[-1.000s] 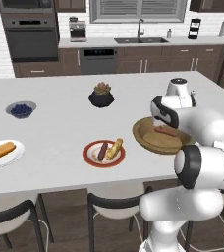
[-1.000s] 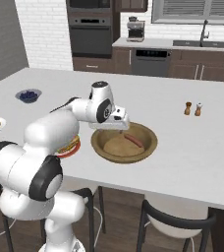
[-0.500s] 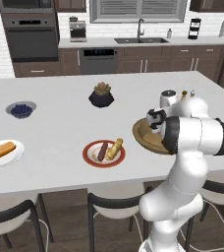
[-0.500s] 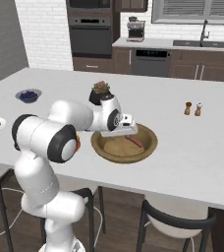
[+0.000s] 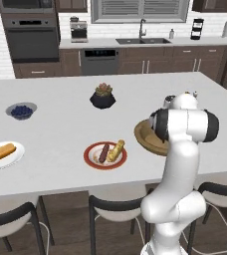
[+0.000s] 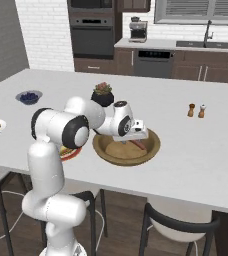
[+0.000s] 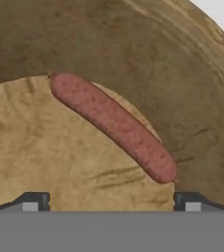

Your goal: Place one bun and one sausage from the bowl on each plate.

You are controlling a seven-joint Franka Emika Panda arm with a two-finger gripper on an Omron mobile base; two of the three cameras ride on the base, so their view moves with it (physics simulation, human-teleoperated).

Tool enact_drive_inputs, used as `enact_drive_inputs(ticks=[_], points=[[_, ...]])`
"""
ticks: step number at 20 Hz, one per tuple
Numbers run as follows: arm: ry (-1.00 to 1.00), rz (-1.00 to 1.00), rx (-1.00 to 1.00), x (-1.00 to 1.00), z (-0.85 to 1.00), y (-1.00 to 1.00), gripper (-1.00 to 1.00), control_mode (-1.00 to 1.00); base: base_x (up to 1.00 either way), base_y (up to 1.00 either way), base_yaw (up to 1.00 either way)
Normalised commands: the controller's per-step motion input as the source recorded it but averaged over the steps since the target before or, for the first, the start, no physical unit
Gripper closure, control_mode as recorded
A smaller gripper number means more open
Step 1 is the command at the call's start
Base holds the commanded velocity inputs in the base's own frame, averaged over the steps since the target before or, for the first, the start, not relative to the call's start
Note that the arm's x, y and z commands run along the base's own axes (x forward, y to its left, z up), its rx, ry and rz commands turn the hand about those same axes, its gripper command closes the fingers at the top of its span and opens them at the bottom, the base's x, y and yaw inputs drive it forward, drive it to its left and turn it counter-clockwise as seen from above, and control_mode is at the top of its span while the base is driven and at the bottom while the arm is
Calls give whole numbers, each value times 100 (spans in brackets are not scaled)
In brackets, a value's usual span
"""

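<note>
The tool (image 7: pixel 111 202) hangs low inside the wooden bowl (image 7: pixel 192 98), its two dark fingertips (image 7: pixel 33 201) spread wide apart at the bottom of the hand view and holding nothing. Between and just ahead of them, one sausage (image 7: pixel 113 126) lies slantwise on the bowl's flat floor, its far end against the start of the curved wall; the fingertips are near it but apart from it. From the right base view the hand sits over the bowl (image 6: pixel 151 148) with the sausage (image 6: pixel 137 145) showing as a thin reddish streak just beside it, and from the left base view the arm's elbow covers much of the bowl (image 5: pixel 143 134), which rests on the white desk (image 5: pixel 60 129). To the bowl's left on the desk stands the red-rimmed plate (image 5: pixel 91 160) carrying one sausage (image 5: pixel 103 153) and one bun (image 5: pixel 116 150) side by side. Well apart, at the desk's left edge, the plain white plate (image 5: pixel 13 158) carries a single bun (image 5: pixel 0 153). Farther back are a small grey bowl of berries (image 5: pixel 21 110) and a black plant pot (image 5: pixel 103 97); salt and pepper shakers (image 6: pixel 196 110) stand beyond the bowl in the right base view
</note>
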Motion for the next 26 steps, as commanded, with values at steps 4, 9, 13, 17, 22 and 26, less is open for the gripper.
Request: enact_drive_inputs(ticks=[4, 9, 13, 17, 22, 26], points=[[0, 0, 0, 31, -37, -21, -100, -100, 0, 0, 0], [0, 0, 0, 28, -35, -15, -100, -100, 0, 0, 0], [0, 2, 0, 16, -41, -4, -100, -100, 0, 0, 0], [1, 2, 0, -3, -51, 2, -100, -100, 0, 0, 0], [11, 3, 0, -47, -64, 30, -100, -100, 0, 0, 0], [17, 3, 0, -56, -55, 39, -100, -100, 0, 0, 0]])
